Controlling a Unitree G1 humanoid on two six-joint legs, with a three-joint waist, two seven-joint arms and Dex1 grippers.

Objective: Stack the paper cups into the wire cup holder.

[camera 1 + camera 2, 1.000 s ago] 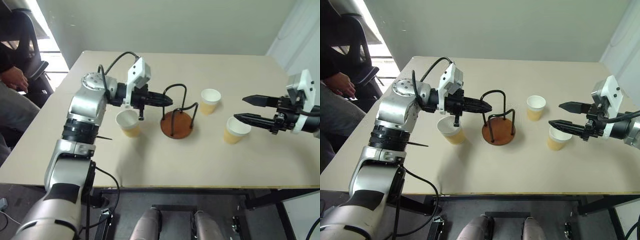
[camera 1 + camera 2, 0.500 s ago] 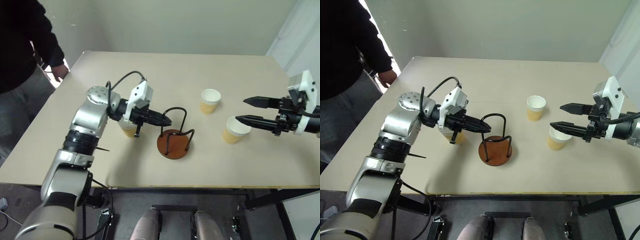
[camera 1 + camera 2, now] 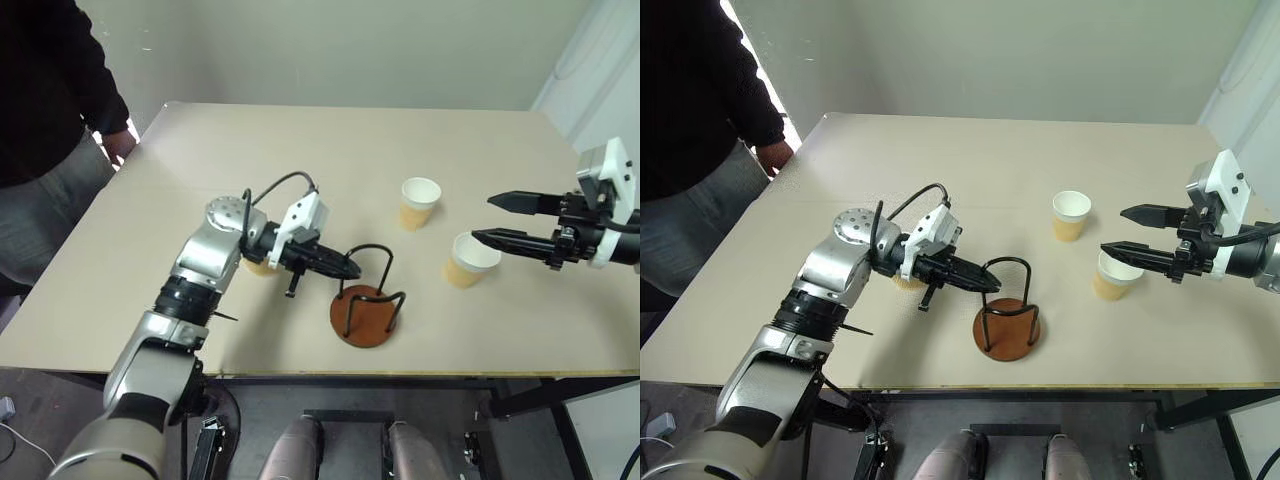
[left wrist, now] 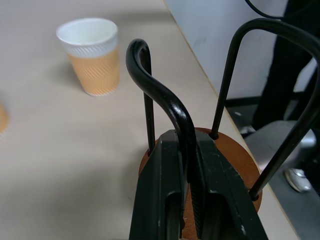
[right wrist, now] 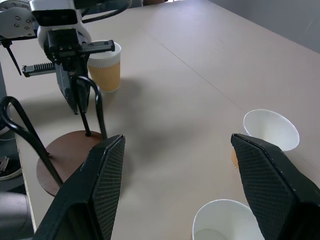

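A beige table point(image 3: 300, 150) stands before a pale wall, with a person point(image 3: 45, 120) at its far left edge.

Head views: the left gripper point(image 3: 985, 283) is clamped on a wire upright of the wire cup holder point(image 3: 1008, 325), which sits near the table's front edge. One paper cup point(image 3: 905, 281) sits behind that arm; a second cup point(image 3: 1071, 215) and a third cup point(image 3: 1112, 274) stand to the right, well apart from the holder. The right gripper point(image 3: 1118, 230) hovers with jaws spread wide above the third cup, holding nothing.

Left wrist view: both fingers point(image 4: 160, 190) pinch the thin black wire.

Right wrist view: one cup sits between the spread fingers point(image 5: 97, 182), another behind the right finger.

Judgement: cups are light, thin-walled and crushable; grip gently at the rim. The holder is stiff but slides readily
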